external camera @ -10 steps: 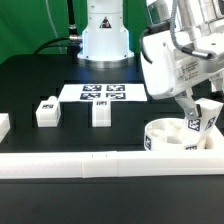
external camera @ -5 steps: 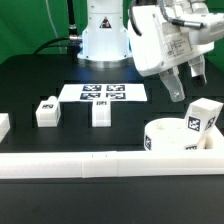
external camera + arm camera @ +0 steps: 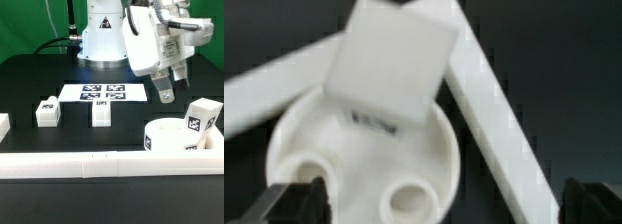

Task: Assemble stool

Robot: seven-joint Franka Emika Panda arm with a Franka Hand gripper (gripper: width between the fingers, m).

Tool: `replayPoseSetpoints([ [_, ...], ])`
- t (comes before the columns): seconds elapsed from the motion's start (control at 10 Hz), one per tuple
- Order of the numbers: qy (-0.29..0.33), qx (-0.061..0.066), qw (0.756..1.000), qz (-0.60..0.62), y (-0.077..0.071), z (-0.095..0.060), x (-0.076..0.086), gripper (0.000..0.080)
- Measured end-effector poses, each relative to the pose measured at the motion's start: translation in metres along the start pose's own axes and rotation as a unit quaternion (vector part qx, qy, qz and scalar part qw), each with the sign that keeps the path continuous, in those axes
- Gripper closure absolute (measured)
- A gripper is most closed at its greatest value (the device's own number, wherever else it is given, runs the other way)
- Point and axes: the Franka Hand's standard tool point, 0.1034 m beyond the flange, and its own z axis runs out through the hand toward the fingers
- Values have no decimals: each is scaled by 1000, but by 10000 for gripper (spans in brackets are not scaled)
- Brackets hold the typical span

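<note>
The round white seat [image 3: 168, 140] lies at the exterior view's right, against the long rail. One tagged leg [image 3: 203, 117] stands upright in it, slightly tilted. Two more legs [image 3: 47, 110] [image 3: 100, 112] lie on the black table. My gripper [image 3: 167, 93] hangs above and a little behind the seat, open and empty, touching nothing. In the wrist view the seat [image 3: 322, 150] with an empty socket [image 3: 407, 200] and the standing leg [image 3: 393, 65] lie below the gripper [image 3: 438, 200], whose dark fingertips [image 3: 292, 195] stand wide apart.
The long white rail [image 3: 100, 164] runs along the table's front edge and also shows in the wrist view [image 3: 500, 110]. The marker board [image 3: 104, 93] lies behind the loose legs. A white piece [image 3: 3, 125] sits at the far left edge. The arm's base [image 3: 103, 40] stands behind.
My gripper has let go of the leg in the seat, risen, and moved toward the exterior view's left. The leg stays standing in the seat.
</note>
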Motion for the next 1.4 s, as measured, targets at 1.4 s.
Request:
replayPoseSetpoints([
  [1.4,20,-46,876,-480,-22,-2,26,151],
])
